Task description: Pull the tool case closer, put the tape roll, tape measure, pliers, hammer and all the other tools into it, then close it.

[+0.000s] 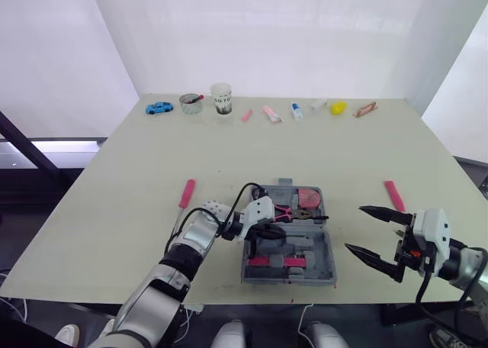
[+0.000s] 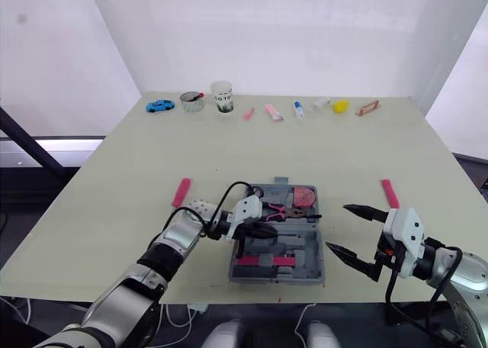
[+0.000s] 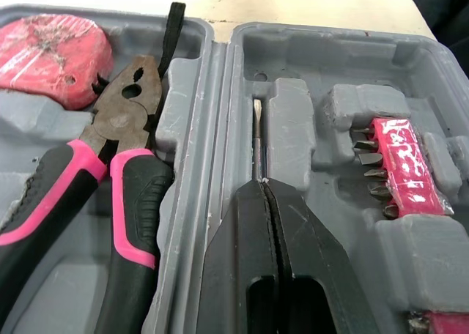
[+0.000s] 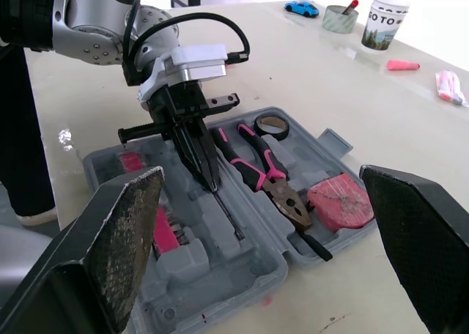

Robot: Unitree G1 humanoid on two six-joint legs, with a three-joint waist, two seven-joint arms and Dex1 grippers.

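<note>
My left pincer (image 3: 264,189) is clenched on what seems a thin steel screwdriver shaft (image 3: 257,136) in the open grey plastic tool case (image 1: 328,260): light, stiff, slippery there. My right pincer (image 1: 354,227) hangs released.

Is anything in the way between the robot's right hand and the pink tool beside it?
No, nothing visible. Only bare table lies between the open right gripper and the pink tool. The tool case, where the left gripper holds a thin screwdriver, sits on the gripper's other side.
</note>
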